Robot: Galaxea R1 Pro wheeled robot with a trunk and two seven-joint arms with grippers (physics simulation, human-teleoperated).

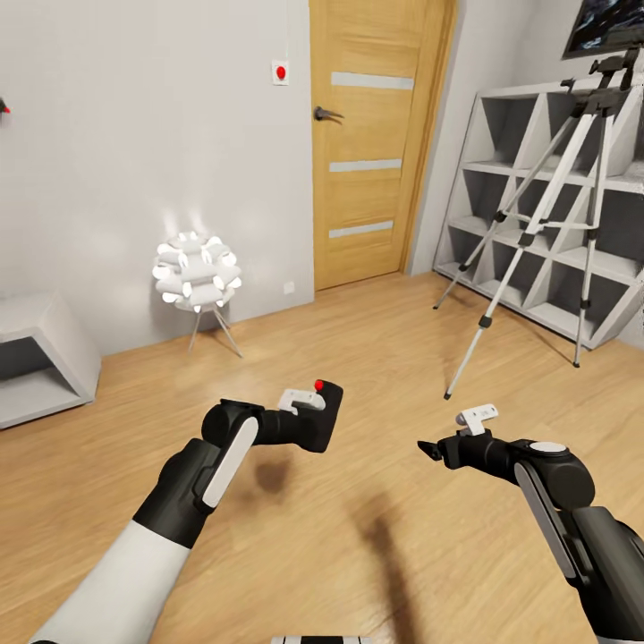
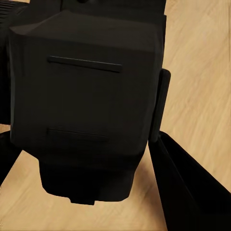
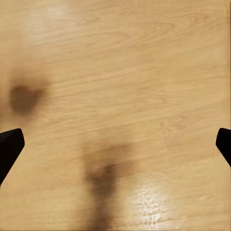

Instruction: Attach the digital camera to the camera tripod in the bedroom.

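Carrying: left pincer (image 1: 315,420) closed on the camera (image 1: 324,413), red dot up, held above the wood floor (image 1: 358,340).
Grip check: in the left wrist view the camera (image 2: 82,101) sits between the fingers (image 2: 185,192), seemingly clamped by its flat sides.
Right pincer (image 1: 431,450): empty, fingertips spread wide.
Tripod (image 1: 550,201): standing ahead to the right, by the white shelving (image 1: 537,179); well apart from the camera.
Handling (judged): camera rigid, light, smooth-cased, may slip; keep hold on the sides. Tripod thin-legged, probably tips easily; seat the camera on the black head.

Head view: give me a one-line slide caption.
Left gripper holds the digital camera above the wood floor; camera tripod stands ahead by the white shelving.
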